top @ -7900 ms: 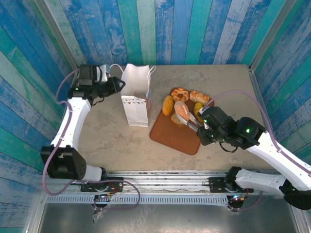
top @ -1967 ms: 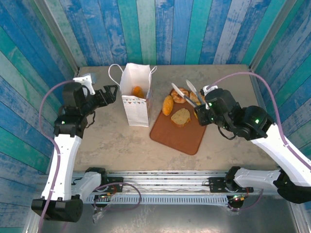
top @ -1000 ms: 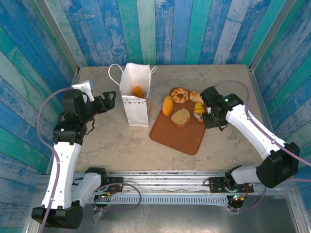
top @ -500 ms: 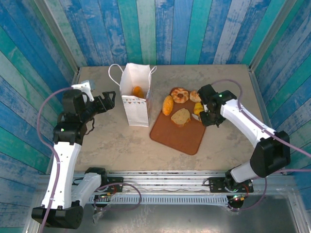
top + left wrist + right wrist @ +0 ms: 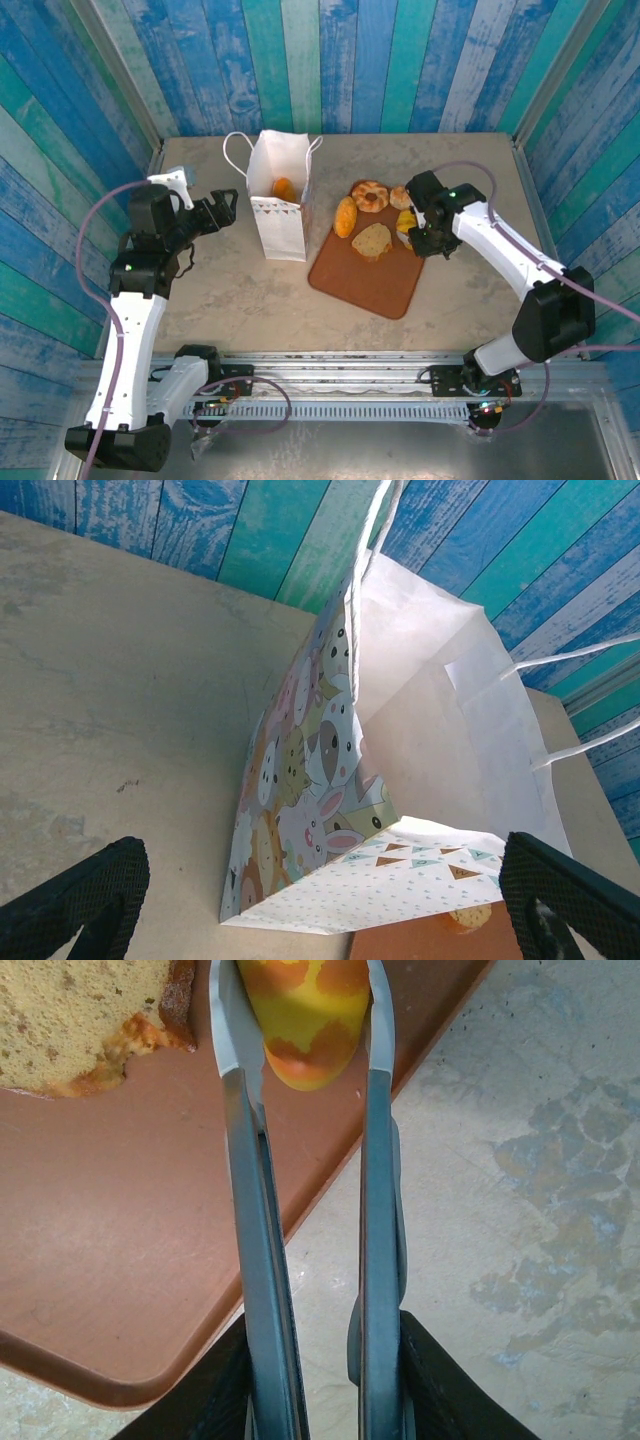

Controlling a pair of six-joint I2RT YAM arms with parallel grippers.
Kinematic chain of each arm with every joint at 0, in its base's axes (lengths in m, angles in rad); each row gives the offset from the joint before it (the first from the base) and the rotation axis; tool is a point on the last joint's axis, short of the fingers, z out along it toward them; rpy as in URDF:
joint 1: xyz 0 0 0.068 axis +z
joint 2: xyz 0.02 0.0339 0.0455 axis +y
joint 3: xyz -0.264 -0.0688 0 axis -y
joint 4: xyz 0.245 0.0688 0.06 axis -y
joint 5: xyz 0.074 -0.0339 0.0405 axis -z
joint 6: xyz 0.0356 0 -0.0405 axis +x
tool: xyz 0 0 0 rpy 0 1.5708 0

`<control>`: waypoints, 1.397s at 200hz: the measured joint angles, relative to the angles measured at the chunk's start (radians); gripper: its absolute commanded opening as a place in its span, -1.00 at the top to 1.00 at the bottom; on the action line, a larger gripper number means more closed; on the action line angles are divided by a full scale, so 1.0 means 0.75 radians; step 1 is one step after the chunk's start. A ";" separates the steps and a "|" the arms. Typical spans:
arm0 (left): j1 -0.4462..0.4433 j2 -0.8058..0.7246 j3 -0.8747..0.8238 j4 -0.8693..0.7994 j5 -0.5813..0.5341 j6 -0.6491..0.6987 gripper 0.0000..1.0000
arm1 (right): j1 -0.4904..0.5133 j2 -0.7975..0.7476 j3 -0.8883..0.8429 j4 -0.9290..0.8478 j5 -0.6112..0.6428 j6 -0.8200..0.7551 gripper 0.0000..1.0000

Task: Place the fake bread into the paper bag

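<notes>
The white paper bag [image 5: 280,205] stands open with one bread piece [image 5: 285,188] inside. On the brown tray [image 5: 360,280] lie an oval roll [image 5: 346,215], a toast slice [image 5: 372,241], a ring pastry [image 5: 371,195] and a bun [image 5: 401,197]. My right gripper [image 5: 310,1360] is shut on metal tongs [image 5: 245,1210]. The tongs' tips pinch a yellow-orange bread piece [image 5: 305,1020] at the tray's right edge, next to the toast slice [image 5: 70,1030]. My left gripper [image 5: 222,208] hangs open left of the bag [image 5: 420,710], apart from it.
The tray [image 5: 120,1260] sits just right of the bag on the stone-look table [image 5: 230,290]. Blue plank walls close in the back and both sides. Bare table lies in front of the bag and right of the tray.
The tongs in my right gripper are now around the yellow-orange bread piece. The right arm shifted clearly downward. The left arm has moved up and away from the bag.
</notes>
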 measured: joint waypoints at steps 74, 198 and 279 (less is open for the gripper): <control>0.000 0.025 0.100 -0.073 -0.001 0.010 -0.88 | -0.002 -0.215 -0.053 -0.037 -0.056 0.025 0.40; 0.000 0.166 0.312 -0.198 0.016 0.046 -0.94 | 0.186 -0.528 -0.035 -0.285 -0.073 0.169 0.42; 0.000 0.241 0.322 -0.213 0.041 0.062 -0.95 | 0.416 -0.564 0.094 -0.361 -0.027 0.275 0.43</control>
